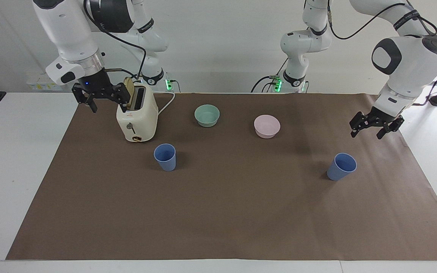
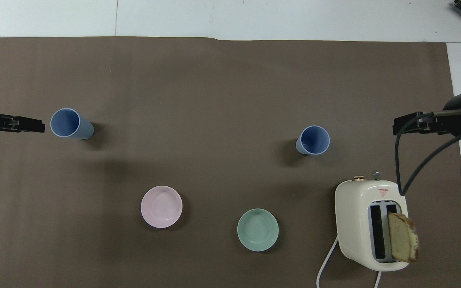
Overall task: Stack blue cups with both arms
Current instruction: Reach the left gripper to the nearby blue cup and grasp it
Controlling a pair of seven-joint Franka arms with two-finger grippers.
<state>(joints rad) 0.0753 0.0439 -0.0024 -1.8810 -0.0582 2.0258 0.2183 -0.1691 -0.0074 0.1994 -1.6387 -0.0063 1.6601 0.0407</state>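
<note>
Cups sit apart on the brown mat, unstacked: one [image 1: 165, 157] near the toaster [image 1: 137, 117] toward the right arm's end, the other [image 1: 341, 166] toward the left arm's end. I see my left gripper [image 1: 371, 128] hanging spread wide and empty over the mat near that second cup, touching nothing. My right gripper [image 1: 101, 99] waits, also spread wide and empty, just beside the toaster; the green bowl [image 1: 207, 115] and pink bowl [image 1: 267, 126] lie nearer the robots than the cups.
</note>
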